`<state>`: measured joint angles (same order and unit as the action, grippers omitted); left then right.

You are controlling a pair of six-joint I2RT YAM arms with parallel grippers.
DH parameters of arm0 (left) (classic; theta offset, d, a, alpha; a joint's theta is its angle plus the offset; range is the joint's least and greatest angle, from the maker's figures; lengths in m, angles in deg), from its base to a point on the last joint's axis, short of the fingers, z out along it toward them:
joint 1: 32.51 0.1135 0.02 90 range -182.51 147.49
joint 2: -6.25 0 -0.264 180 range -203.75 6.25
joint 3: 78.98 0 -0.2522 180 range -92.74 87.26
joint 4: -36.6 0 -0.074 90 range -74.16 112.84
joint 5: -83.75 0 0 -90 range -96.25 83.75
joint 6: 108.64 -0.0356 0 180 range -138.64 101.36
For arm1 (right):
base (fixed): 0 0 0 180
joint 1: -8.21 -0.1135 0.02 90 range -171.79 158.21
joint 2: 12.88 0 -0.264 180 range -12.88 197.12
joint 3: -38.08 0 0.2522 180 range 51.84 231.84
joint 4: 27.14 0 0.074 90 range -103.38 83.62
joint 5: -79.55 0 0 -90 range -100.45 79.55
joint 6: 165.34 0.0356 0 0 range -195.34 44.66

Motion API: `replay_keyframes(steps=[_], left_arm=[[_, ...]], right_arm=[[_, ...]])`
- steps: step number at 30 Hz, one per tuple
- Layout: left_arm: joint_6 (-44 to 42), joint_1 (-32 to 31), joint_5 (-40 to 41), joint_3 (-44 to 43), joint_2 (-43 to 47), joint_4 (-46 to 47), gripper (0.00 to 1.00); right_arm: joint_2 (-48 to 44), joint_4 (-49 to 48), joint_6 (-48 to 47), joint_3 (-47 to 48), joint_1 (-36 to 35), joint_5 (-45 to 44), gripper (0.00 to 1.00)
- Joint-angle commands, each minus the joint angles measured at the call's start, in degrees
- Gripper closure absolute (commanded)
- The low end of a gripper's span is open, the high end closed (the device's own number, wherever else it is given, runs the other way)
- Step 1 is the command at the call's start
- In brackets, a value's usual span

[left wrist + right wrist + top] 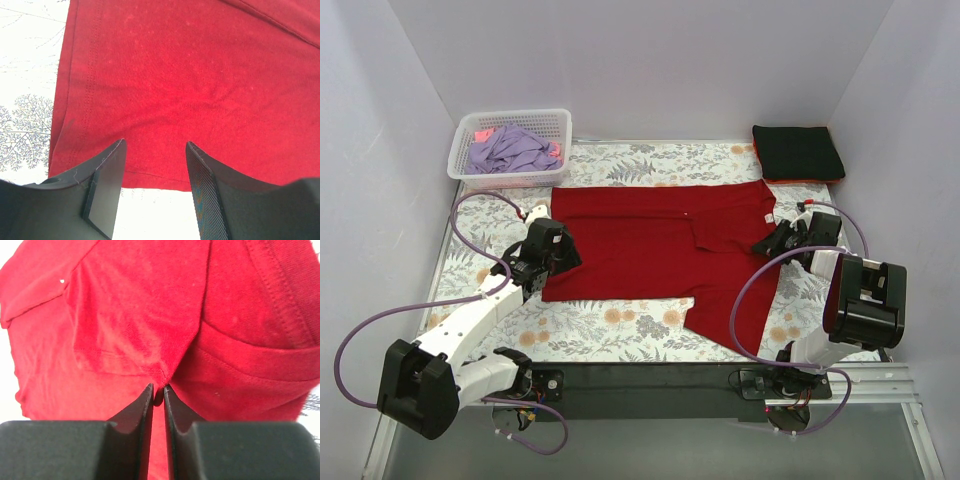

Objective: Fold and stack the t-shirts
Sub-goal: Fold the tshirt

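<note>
A deep-red t-shirt (650, 245) lies spread across the floral cloth, its right part folded over, with one sleeve (735, 320) hanging toward the front. My left gripper (548, 262) is open and empty over the shirt's left hem; in the left wrist view the hem (150, 175) lies between the fingers (107, 185). My right gripper (772, 240) is shut on a pinched fold of the red shirt (160, 377) at its right edge. A black folded t-shirt (797, 152) lies at the back right. Lavender (510, 150) and pink tees fill the basket.
A white lattice basket (510, 178) stands at the back left corner. White walls close in the table on three sides. A black bar (650, 375) runs along the front edge between the arm bases.
</note>
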<state>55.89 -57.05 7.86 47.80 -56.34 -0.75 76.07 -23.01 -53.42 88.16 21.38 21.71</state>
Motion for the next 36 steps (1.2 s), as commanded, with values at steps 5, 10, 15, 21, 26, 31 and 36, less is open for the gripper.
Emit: replay_keyframes(steps=[5, 10, 15, 21, 26, 31, 36], left_arm=[[-0.8, 0.1, 0.1, -0.4, 0.2, 0.9, 0.50], [-0.9, 0.1, 0.0, -0.2, 0.1, 0.7, 0.50], [0.8, 0.1, -3.0, -0.3, -0.3, 1.3, 0.50], [6.2, -1.3, -15.9, -3.9, -7.9, 5.6, 0.51], [9.4, -6.2, -18.3, -11.8, -19.4, 8.2, 0.51], [11.0, -11.8, -18.0, -22.5, -29.2, 10.3, 0.53], [11.1, -16.8, -17.1, -32.5, -39.8, 10.7, 0.53]], right_arm=[[-3.8, -0.7, 2.4, -2.4, 0.4, 4.7, 0.90], [-3.5, 0.1, 3.8, -3.4, 0.4, 5.0, 0.96], [-2.3, 0.6, 4.2, -3.0, 0.4, 3.6, 0.94], [-1.1, 3.6, 2.9, -1.6, 0.5, -0.6, 0.88], [-4.0, 9.0, -0.5, 1.0, 0.5, -8.2, 0.84], [-6.1, 9.5, -0.9, 2.1, 0.5, -7.9, 0.83], [-5.4, 9.5, -0.3, 2.3, 0.5, -6.0, 0.83]])
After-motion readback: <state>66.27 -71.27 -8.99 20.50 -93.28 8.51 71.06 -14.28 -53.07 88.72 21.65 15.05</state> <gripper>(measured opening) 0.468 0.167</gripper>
